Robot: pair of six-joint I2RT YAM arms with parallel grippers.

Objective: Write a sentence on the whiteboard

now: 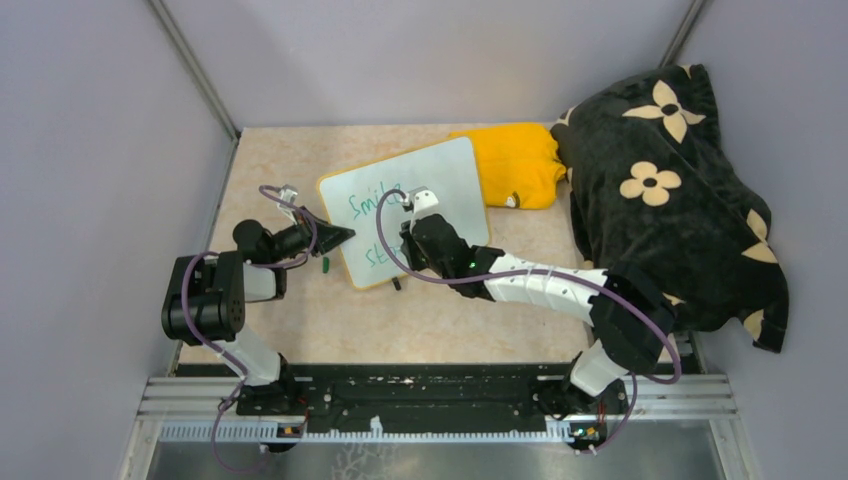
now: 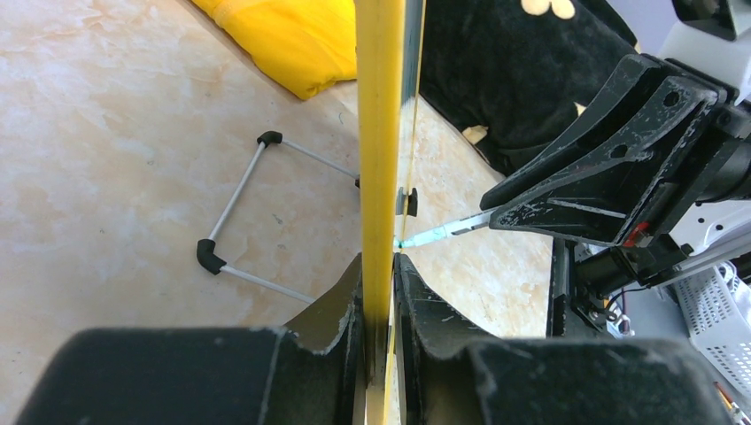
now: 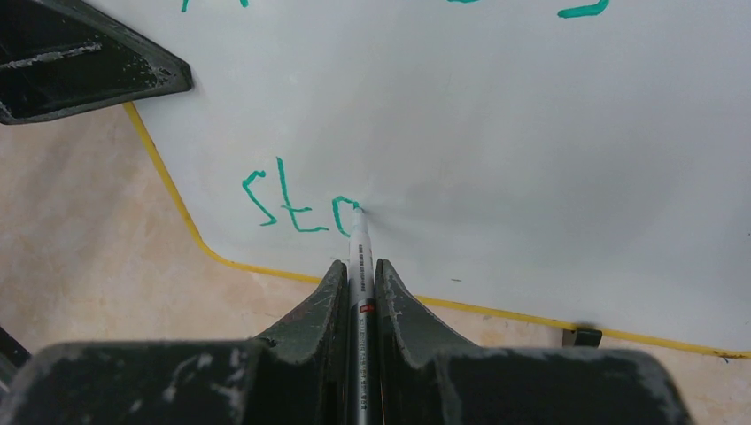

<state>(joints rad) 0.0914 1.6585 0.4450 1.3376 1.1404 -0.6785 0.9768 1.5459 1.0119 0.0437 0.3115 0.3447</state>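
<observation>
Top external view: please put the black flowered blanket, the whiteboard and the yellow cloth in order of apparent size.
Largest to smallest:
1. black flowered blanket
2. whiteboard
3. yellow cloth, though the whiteboard seems to cover part of it, so its full size is unsure.

Plain lavender-grey walls (image 1: 420, 60) close in a beige marbled tabletop (image 1: 430, 330) on the left, far and right sides, evenly lit.
</observation>
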